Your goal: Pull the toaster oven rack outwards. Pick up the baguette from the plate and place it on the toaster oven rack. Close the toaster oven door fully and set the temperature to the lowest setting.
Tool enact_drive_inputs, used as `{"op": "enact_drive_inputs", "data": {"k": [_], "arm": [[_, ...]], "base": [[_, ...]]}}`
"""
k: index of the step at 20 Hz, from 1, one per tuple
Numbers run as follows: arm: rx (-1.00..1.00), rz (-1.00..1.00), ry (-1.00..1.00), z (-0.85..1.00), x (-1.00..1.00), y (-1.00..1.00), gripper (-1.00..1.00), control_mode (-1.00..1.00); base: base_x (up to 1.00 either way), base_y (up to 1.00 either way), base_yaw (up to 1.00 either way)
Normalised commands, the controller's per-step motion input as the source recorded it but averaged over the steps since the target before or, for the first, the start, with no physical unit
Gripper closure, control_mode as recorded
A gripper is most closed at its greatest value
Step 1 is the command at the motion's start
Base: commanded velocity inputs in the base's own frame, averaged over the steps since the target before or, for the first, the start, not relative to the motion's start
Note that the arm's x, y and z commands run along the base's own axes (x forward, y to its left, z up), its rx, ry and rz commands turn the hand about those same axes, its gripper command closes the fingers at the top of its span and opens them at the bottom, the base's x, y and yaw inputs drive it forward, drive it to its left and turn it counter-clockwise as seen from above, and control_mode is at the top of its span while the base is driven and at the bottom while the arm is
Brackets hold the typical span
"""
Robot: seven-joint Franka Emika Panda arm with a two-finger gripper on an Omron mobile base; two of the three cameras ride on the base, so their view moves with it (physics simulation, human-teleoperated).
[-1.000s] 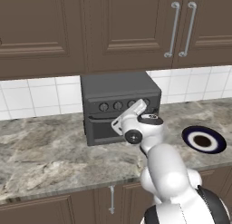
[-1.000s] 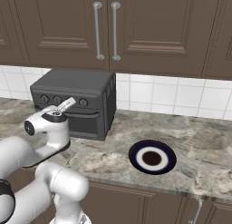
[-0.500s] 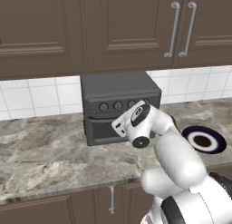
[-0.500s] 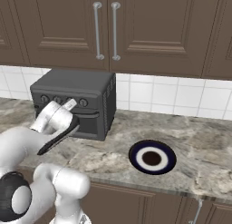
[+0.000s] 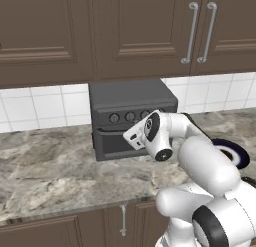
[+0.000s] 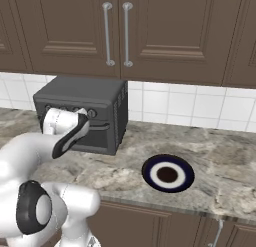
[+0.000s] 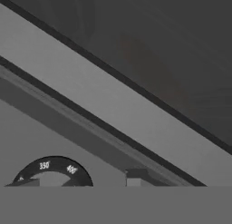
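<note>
I'm working the last step: the toaster oven door [image 5: 117,143] is sitting closed and the plate [image 6: 167,173] is bare. My gripper [image 6: 81,119] is hovering at the temperature dial [image 7: 53,172]; jaw state I cannot tell. Next, I'm needing to seat squarely and turn it to its lowest mark.

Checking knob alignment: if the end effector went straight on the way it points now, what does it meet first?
Most likely the toaster oven front at its knob row: the hand view has a temperature dial right at the end effector. Depth is unclear; it may already touch.
</note>
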Motion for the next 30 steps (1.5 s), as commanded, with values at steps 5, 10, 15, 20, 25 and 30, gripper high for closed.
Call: {"op": "enact_drive_inputs", "data": {"k": [5,10,15,20,25,30], "arm": [[-0.42,0.48,-0.12,-0.05,0.44,0.01,1.00,-1.00],[-0.47,0.53,-0.12,-0.07,0.46,0.01,1.00,-1.00],[-0.67,0.62,-0.10,-0.33,0.22,0.08,1.00,-1.00],[-0.94,0.64,0.00,-0.65,0.01,0.01,1.00,-1.00],[-1.00,0.56,0.24,-0.58,0.01,0.00,1.00,-1.00],[-1.00,0.40,0.48,-0.47,0.13,-0.04,1.00,-1.00]], "base": [[0.00,0.00,0.00],[0.00,0.00,0.00],[0.00,0.00,0.00],[0.00,0.00,0.00],[0.00,0.00,0.00],[0.00,0.00,0.00]]}}
